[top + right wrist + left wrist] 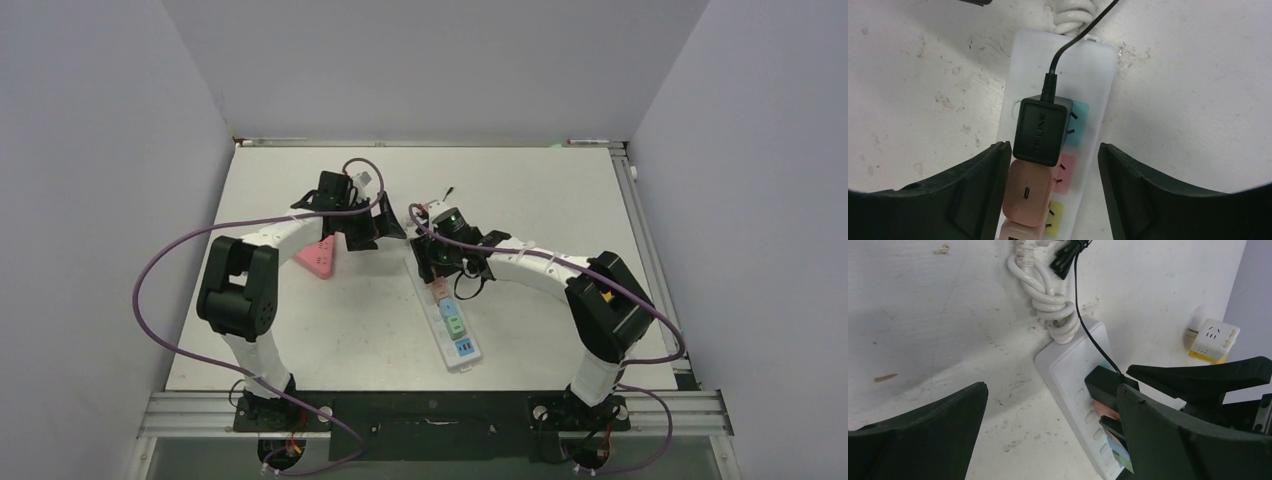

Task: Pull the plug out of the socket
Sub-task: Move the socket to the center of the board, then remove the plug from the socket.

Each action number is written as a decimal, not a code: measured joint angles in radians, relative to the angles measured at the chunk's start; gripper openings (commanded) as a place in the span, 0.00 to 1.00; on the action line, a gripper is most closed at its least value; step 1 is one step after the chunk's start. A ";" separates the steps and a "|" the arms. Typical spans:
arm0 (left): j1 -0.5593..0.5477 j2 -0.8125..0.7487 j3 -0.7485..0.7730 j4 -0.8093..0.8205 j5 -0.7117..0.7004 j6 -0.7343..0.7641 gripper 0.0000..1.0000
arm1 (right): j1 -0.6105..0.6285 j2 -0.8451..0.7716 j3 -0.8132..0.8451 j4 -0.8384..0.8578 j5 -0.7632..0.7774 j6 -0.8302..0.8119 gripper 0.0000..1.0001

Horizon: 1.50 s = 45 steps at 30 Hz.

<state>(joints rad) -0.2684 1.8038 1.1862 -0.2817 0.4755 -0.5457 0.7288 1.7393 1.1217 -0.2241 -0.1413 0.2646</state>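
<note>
Two fingers of my right pincer (1054, 150) stand apart astride the black plug (1040, 130), gripping nothing. The plug sits seated in the power strip (1098, 75) at the middle of the counter (923, 75). Overhead, my right arm (540, 268) hides it. My left pincer (1050, 390) gapes empty.

Top view overhead, whole table (560, 200); wrist views close, angled down, sharing power strip (1094, 70)

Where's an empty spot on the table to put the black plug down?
The far right corner, beyond the right arm, is bare table. Another patch sits between the power strip and the left arm. The middle is crowded: left gripper, right gripper, black plug, coiled cord.
</note>
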 measured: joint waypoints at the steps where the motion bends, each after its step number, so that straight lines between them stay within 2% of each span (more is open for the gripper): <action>1: -0.010 0.006 0.000 0.005 0.006 -0.005 1.00 | 0.011 0.000 0.000 -0.017 0.028 0.000 0.68; 6: -0.019 0.013 -0.001 0.011 0.011 -0.015 1.00 | 0.062 0.005 0.007 -0.063 0.138 0.000 0.69; 13: -0.016 0.014 0.004 0.003 0.003 -0.004 0.81 | 0.105 0.027 0.069 -0.085 0.261 0.005 0.62; 15: -0.016 0.017 0.008 0.001 0.003 0.002 0.78 | 0.107 0.029 0.082 -0.083 0.279 0.008 0.57; 18: -0.016 0.022 0.011 0.000 0.003 0.006 0.76 | 0.107 0.047 0.097 -0.074 0.297 0.010 0.43; 24: -0.016 0.029 0.012 -0.009 0.003 0.007 0.71 | 0.107 0.098 0.116 -0.055 0.303 0.024 0.33; 30: -0.016 0.037 0.020 -0.014 0.003 0.007 0.66 | 0.109 0.105 0.117 -0.046 0.302 0.034 0.07; 45: -0.040 0.108 0.040 -0.024 0.000 0.008 0.66 | 0.111 0.056 0.032 0.039 0.243 0.034 0.05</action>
<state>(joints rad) -0.3088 1.9114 1.2263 -0.3061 0.4751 -0.5381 0.8398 1.7950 1.1538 -0.1856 0.1020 0.2989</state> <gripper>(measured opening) 0.664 0.313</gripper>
